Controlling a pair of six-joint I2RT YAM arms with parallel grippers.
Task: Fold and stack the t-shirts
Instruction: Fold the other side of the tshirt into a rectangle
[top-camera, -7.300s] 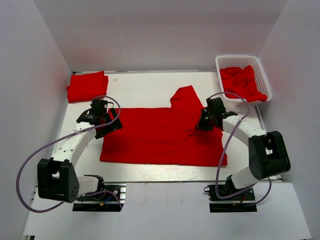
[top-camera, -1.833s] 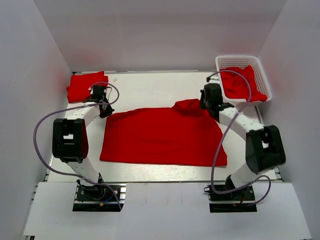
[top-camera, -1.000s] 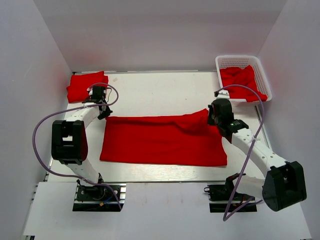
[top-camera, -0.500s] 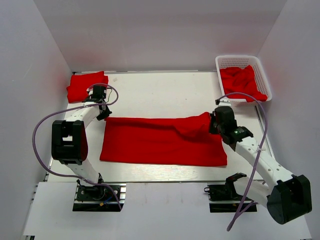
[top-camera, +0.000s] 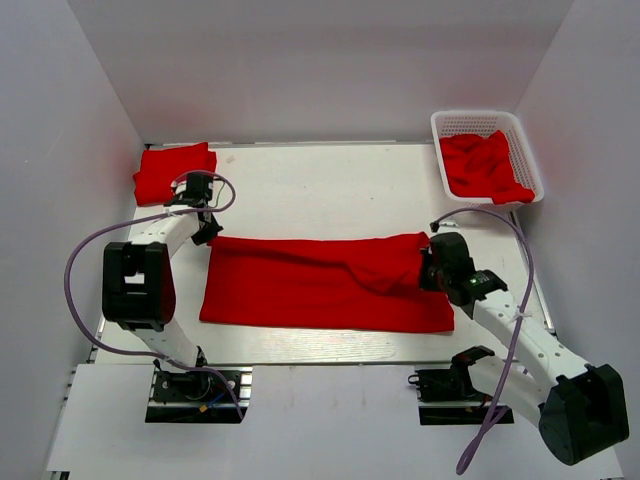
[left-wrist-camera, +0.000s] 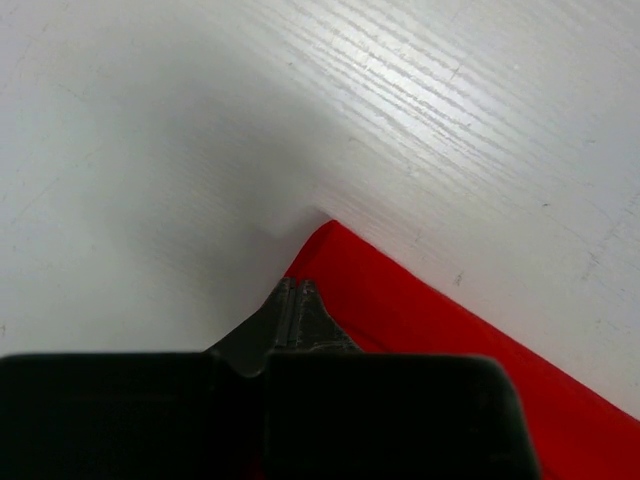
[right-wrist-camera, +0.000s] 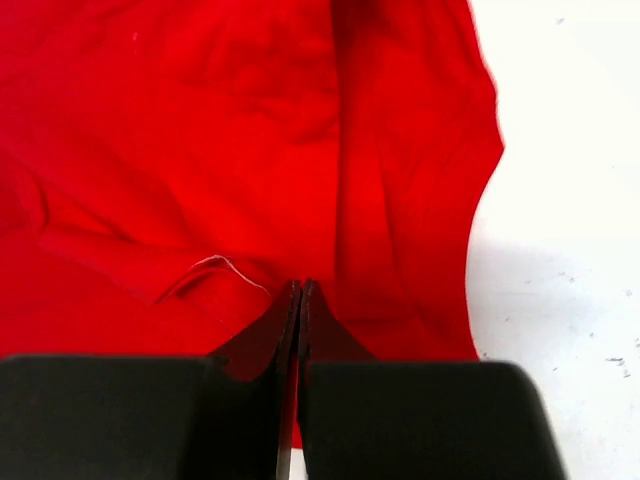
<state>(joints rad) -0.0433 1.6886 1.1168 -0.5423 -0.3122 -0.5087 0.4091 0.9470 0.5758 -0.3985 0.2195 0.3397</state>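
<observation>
A red t-shirt (top-camera: 310, 285) lies across the middle of the table as a long band, its far part doubled over toward me. My left gripper (top-camera: 207, 232) is shut at the shirt's far left corner, and in the left wrist view its tips (left-wrist-camera: 296, 285) pinch the edge of the red cloth (left-wrist-camera: 420, 320). My right gripper (top-camera: 428, 270) is shut on a bunched fold at the shirt's right end. In the right wrist view red fabric (right-wrist-camera: 250, 120) shows between its closed jaws (right-wrist-camera: 301, 287). A folded t-shirt (top-camera: 175, 172) rests at the back left.
A white lattice basket (top-camera: 478, 119) stands at the back right with crumpled red t-shirts (top-camera: 485, 165) in it. White walls close the table on three sides. Cables loop over both arms.
My right gripper has drawn the shirt's far right part toward me and to the right, over the shirt. The band is narrower. The left gripper has moved back and left to its corner and shut.
</observation>
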